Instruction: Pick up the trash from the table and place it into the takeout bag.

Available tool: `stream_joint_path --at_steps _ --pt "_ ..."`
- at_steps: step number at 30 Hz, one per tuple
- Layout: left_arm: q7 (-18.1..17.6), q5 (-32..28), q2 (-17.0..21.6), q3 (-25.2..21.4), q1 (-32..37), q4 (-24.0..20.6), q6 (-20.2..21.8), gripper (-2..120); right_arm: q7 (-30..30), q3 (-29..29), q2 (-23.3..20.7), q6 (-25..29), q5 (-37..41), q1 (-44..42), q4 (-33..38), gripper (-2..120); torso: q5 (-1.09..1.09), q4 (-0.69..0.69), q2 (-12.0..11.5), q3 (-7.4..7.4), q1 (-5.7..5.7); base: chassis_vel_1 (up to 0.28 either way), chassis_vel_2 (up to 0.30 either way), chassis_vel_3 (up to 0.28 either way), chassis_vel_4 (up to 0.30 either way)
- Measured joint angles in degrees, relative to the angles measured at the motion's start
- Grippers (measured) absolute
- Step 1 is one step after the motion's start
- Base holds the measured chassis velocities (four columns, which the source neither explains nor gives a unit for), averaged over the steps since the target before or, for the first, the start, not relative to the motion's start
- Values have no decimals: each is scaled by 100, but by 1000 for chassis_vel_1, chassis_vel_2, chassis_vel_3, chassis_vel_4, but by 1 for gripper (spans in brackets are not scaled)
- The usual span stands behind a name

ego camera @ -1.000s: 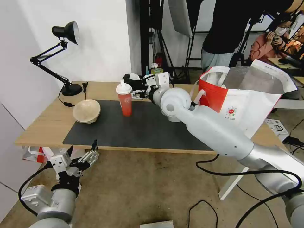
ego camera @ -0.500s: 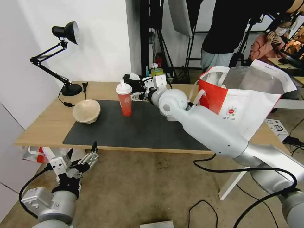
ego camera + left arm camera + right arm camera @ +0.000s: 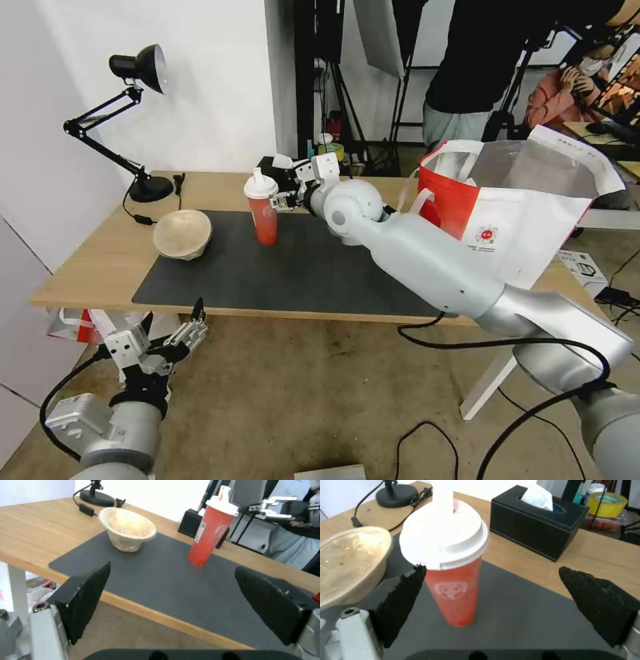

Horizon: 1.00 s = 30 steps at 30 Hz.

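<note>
Closest to me, my left gripper [image 3: 172, 325] hangs in front of the table's [image 3: 87, 267] near edge, higher than the tabletop, its black fingers [image 3: 85, 597] spread wide with nothing between them. From its wrist camera I look across the dark grey mat [image 3: 280, 267] toward the trash.

On the mat's left end the beige pulp bowl [image 3: 183, 233] stands upright, mouth facing up. Farther in stands the red cup [image 3: 263, 208], upright, with a white lid and a white spout sticking up. It carries a pale round emblem on its side and a white sticker strip with small print I cannot read.

My right arm reaches across the mat, and my right gripper [image 3: 285, 198] sits just beside the cup near its upper part, released: in the right wrist view the two black pads [image 3: 401, 602] stand well apart with the cup nearer one of them, not clamped.

Behind the cup, a black tissue box [image 3: 538, 517] rests on bare wood. At the table's right end stands the takeout bag [image 3: 513, 207], mouth open, foil lining showing, with a small round red logo and illegible text beneath. A black desk lamp [image 3: 137, 120] stands at the far left corner.
</note>
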Motion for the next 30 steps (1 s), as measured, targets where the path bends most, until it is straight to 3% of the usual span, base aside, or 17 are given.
stream_joint_path --at_steps 30 --pt "-4 -18 12 19 -44 0 -36 100 -60 -198 443 -265 11 140 -260 100 0 0 0 0 0 0 0 0 0"
